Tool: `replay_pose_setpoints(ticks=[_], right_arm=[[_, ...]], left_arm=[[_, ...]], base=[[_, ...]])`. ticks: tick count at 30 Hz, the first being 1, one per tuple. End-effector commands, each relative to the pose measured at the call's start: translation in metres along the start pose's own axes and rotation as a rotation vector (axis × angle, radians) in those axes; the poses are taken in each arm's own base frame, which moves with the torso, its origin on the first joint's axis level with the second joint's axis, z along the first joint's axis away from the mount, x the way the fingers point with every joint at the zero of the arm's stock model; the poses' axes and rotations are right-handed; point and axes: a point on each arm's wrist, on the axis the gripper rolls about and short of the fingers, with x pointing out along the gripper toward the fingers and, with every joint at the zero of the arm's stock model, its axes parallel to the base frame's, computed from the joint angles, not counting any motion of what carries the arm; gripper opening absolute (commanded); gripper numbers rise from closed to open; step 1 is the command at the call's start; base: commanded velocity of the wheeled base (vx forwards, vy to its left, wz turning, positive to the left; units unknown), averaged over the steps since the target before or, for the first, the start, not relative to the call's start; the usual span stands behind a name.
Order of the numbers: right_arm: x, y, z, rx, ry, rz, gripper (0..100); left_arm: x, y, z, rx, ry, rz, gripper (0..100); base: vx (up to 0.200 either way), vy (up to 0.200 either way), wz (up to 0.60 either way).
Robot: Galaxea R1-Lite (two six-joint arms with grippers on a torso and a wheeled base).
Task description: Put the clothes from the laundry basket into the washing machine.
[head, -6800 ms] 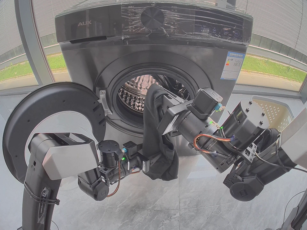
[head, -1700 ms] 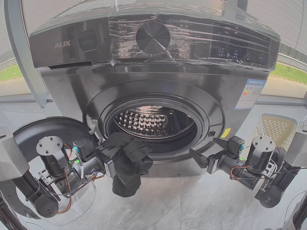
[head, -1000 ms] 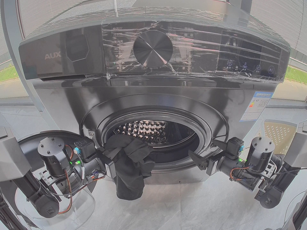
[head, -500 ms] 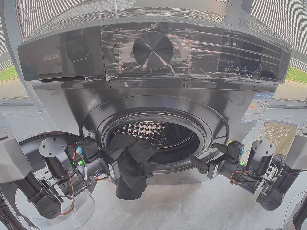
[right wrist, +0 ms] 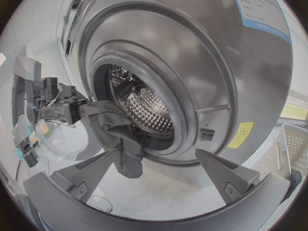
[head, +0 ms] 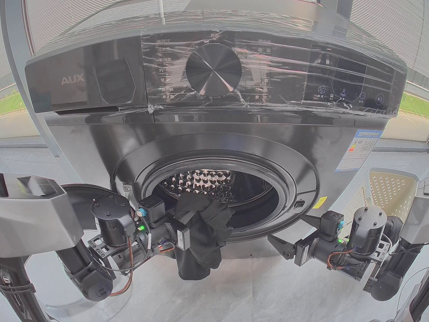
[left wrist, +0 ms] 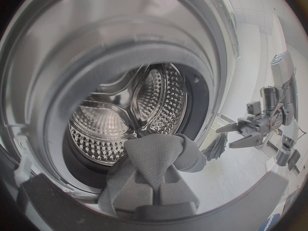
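The washing machine (head: 214, 126) stands in front of me with its round opening (head: 214, 193) uncovered and the steel drum (left wrist: 128, 113) bare inside. My left gripper (head: 192, 229) is shut on a dark garment (head: 201, 242) just in front of the opening's lower left rim. The cloth drapes over the fingers and hangs down below the rim. In the left wrist view the garment (left wrist: 154, 158) is bunched over the left gripper (left wrist: 157, 190) right before the drum mouth. My right gripper (head: 292, 234) hangs open, holding nothing, low at the opening's right side. The right wrist view has the right gripper (right wrist: 154, 153) facing the opening and the garment (right wrist: 118, 135).
The machine's door (head: 78, 193) is swung out to the left, behind my left arm. A pale perforated laundry basket (head: 393, 188) stands on the floor at the right, beside the machine. Grey tiled floor (head: 250, 291) lies open in front of the machine.
My left arm has carried the garment to the right, closer to the middle of the drum opening. The right gripper has sunk a little and stays open.
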Motion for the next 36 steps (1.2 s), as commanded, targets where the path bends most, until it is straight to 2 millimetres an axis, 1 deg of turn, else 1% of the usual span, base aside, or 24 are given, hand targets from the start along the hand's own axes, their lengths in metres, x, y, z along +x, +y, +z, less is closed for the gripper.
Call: replay_pose_setpoints(ticks=[1,3,9,13,14,19,20,22,27,28,31,33,34,36], right_arm=[[-0.009,0.007,-0.006,-0.013,0.032,0.04,100],[-0.01,0.008,-0.008,-0.013,0.04,0.045,100],[-0.01,0.009,-0.008,-0.015,0.042,0.049,100],[-0.009,0.009,-0.009,-0.015,0.047,0.049,100],[-0.009,0.009,-0.009,-0.015,0.047,0.049,100],[-0.009,0.009,-0.008,-0.015,0.044,0.049,100],[-0.009,0.009,-0.008,-0.015,0.044,0.049,100],[-0.009,0.01,-0.008,-0.015,0.041,0.05,100],[-0.008,0.01,-0.008,-0.015,0.042,0.049,100],[-0.008,0.01,-0.008,-0.015,0.041,0.05,100],[-0.008,0.01,-0.008,-0.014,0.041,0.051,100],[-0.007,0.01,-0.008,-0.014,0.039,0.051,100],[-0.007,0.01,-0.008,-0.016,0.039,0.051,100],[-0.007,0.01,-0.008,-0.014,0.038,0.051,100]], left_arm=[[0.017,0.001,-0.017,-0.006,0.04,-0.004,0],[0.026,0.0,-0.018,-0.007,0.026,-0.007,0],[0.062,0.002,-0.021,-0.042,-0.037,-0.008,0],[0.089,0.004,-0.022,-0.056,-0.095,0.032,0],[0.091,0.004,-0.022,-0.056,-0.1,0.033,0],[0.121,0.004,-0.026,-0.077,-0.16,0.042,0],[0.121,0.004,-0.026,-0.077,-0.16,0.042,0],[0.141,0.005,-0.034,-0.076,-0.184,0.066,0],[0.166,0.002,-0.048,-0.071,-0.173,0.07,0],[0.169,0.002,-0.047,-0.071,-0.175,0.071,0],[0.186,0.007,-0.043,-0.072,-0.185,0.094,0],[0.194,0.009,-0.037,-0.074,-0.185,0.114,0],[0.195,0.009,-0.036,-0.074,-0.183,0.114,0],[0.203,0.011,-0.026,-0.076,-0.161,0.123,0]], base=[[0.0,0.0,0.0],[0.0,0.0,0.0],[0.0,0.0,0.0],[0.0,0.0,0.0],[0.0,0.0,0.0],[0.0,0.0,0.0],[0.0,0.0,0.0],[0.0,0.0,0.0],[0.0,0.0,0.0],[0.0,0.0,0.0],[0.0,0.0,0.0],[0.0,0.0,0.0],[0.0,0.0,0.0],[0.0,0.0,0.0]])
